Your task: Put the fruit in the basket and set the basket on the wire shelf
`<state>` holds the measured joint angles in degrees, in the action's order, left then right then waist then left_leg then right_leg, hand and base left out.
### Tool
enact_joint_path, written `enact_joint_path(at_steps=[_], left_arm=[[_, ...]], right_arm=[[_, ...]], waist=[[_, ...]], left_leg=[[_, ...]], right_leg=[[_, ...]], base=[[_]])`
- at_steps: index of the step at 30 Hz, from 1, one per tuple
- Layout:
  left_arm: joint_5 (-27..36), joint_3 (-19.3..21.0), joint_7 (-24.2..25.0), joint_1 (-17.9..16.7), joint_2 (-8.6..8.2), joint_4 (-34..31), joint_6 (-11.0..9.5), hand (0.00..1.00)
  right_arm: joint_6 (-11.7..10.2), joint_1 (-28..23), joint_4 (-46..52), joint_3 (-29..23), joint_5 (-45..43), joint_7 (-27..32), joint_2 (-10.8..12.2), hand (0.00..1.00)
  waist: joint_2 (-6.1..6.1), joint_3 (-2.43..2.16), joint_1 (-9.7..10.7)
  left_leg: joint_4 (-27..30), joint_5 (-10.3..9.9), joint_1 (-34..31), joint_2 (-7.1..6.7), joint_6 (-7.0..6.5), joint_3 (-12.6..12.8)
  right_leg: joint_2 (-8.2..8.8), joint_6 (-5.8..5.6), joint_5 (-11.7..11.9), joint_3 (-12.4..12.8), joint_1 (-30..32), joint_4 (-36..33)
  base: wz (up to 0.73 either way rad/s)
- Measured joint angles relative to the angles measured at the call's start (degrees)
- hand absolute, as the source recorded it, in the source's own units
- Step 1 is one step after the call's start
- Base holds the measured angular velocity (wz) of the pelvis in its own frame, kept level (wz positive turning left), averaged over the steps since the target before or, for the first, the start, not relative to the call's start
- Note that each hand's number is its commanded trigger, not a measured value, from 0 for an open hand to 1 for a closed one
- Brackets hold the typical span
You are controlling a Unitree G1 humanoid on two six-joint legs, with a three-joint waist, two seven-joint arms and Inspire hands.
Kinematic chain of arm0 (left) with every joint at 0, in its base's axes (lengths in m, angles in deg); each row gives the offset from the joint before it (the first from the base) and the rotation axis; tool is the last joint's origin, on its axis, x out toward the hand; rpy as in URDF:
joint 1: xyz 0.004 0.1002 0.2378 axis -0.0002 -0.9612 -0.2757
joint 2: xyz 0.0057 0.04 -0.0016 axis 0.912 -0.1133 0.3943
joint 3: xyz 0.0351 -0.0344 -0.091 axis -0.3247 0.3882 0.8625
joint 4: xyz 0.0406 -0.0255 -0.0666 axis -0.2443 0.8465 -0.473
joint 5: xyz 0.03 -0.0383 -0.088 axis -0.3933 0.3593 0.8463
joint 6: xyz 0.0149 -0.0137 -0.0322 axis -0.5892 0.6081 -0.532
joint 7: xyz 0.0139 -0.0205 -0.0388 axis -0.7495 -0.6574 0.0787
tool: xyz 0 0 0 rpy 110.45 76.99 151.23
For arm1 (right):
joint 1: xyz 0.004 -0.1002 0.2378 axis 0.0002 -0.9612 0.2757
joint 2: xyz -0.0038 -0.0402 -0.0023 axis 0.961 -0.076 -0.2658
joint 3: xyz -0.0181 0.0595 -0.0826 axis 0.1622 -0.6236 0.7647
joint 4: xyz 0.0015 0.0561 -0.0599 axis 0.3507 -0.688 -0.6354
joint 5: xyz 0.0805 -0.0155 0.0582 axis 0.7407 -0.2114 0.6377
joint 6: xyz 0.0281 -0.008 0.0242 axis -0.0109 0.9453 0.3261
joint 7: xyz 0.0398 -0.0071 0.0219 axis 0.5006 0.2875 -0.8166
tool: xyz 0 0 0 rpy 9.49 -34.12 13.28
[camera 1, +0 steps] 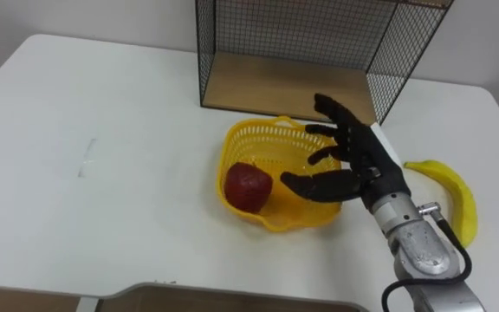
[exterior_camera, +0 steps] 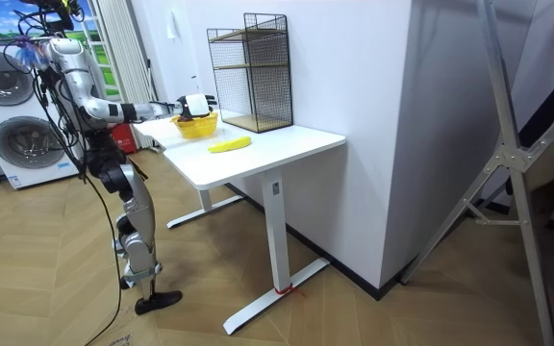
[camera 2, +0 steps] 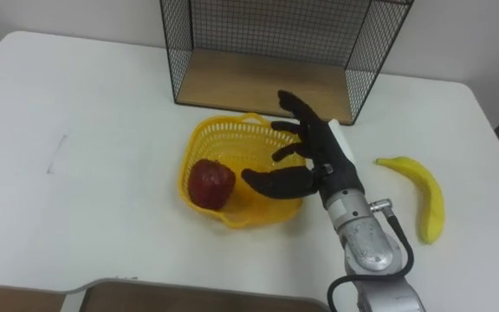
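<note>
Apple [camera 1: 248,186]: red, round, lodged in yellow basket [camera 1: 262,139], left of fingers.
Banana [camera 1: 459,192]: yellow, curved, laid right of fingers, outside basket.
Right hand [camera 1: 364,165]: fingers spread over basket, nothing held.

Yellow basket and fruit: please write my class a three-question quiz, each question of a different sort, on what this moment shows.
1. True or false: the banana lies inside the yellow basket.
2. Which fruit is in the basket? A. the red fruit; B. the banana; C. both.
3. Short answer: is the right hand, held over the basket, open or shut?

Key: 1 false; 2 A; 3 open.
</note>
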<state>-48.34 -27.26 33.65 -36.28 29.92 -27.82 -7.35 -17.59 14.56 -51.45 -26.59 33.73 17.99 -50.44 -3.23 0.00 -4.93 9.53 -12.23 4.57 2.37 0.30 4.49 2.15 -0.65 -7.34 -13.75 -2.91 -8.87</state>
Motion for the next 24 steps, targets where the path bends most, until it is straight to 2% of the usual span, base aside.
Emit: enact_joint_path(at_steps=[15, 20, 24], left_arm=[[0.1, 0.0, 0.2, 0.0, -0.08, 0.0, 0.0, 0.00], [0.0, 0.3, 0.3, -0.1, -0.51, 0.0, -0.2, 0.00], [0.8, 0.5, 0.2, -0.5, -0.81, 0.1, -0.1, 0.00]], right_arm=[[0.0, 0.0, 0.0, -0.1, -0.3, -1.2, 0.0, 0.00], [0.0, 0.0, 0.0, -2.8, 0.9, -1.1, 0.2, 0.00], [0.0, 0.6, 0.0, -7.1, 5.1, 1.4, 0.1, 0.00]], waist=[[0.39, -0.11, 0.3], [0.72, -0.21, 0.3], [1.28, 0.27, 0.5]], left_leg=[[0.1, 0.0, 0.0, 0.00, 0.00, 0.0], [0.2, 0.0, 0.2, 0.00, -0.01, 0.0], [-0.2, 0.0, 0.9, 0.01, 0.00, -0.1]], right_leg=[[0.03, 0.03, 0.0, -0.4, -0.1, 0.0], [0.10, 0.01, 0.1, -0.5, -0.4, 0.0], [0.05, 0.01, 0.0, -0.5, -1.1, 0.0]], base=[[0.00], [0.00], [0.00]])
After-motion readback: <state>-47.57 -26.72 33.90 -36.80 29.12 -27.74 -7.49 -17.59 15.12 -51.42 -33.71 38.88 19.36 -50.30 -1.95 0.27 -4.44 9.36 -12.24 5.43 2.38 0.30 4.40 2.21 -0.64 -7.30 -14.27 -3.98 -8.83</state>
